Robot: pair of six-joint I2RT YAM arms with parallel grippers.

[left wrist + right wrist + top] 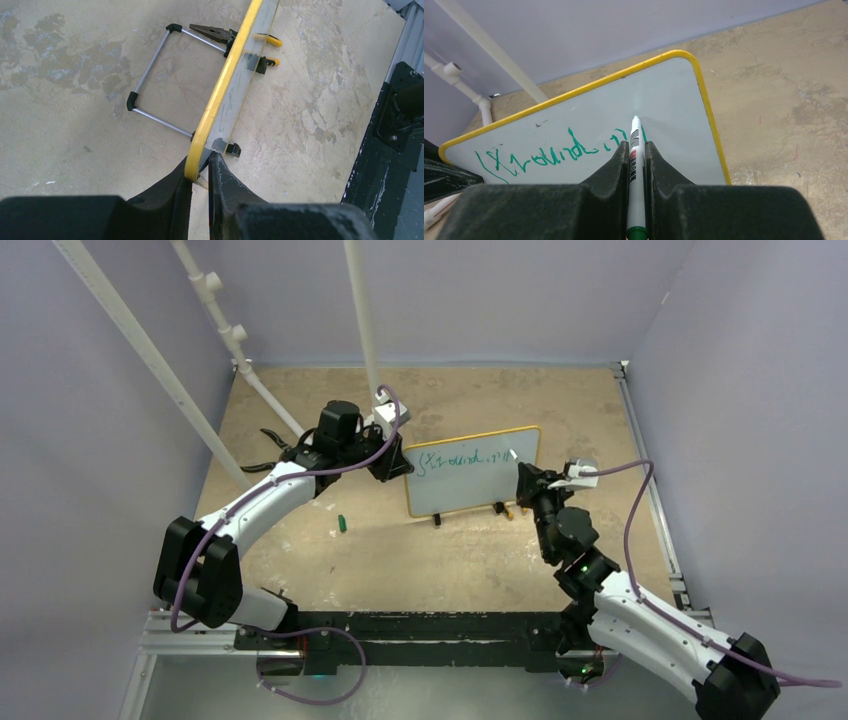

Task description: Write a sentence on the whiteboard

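The whiteboard [470,490], white with a yellow frame, stands upright near the table's middle. The sentence [462,457] is one line of green scrawl across its upper part, also visible in the right wrist view [544,155]. My left gripper [395,462] is shut on the whiteboard's left edge, with its fingers pinching the yellow frame [220,95] at the corner [200,167]. My right gripper [637,147] is shut on a white marker [636,165] with a green end. The marker's tip sits at the board's surface just right of the last green strokes.
A green marker cap [341,524] lies on the table left of the board. Pliers [215,34] with yellow handles lie behind the board beside its wire stand [150,85]. White pipes [225,330] rise at the back left. Walls close in the sides.
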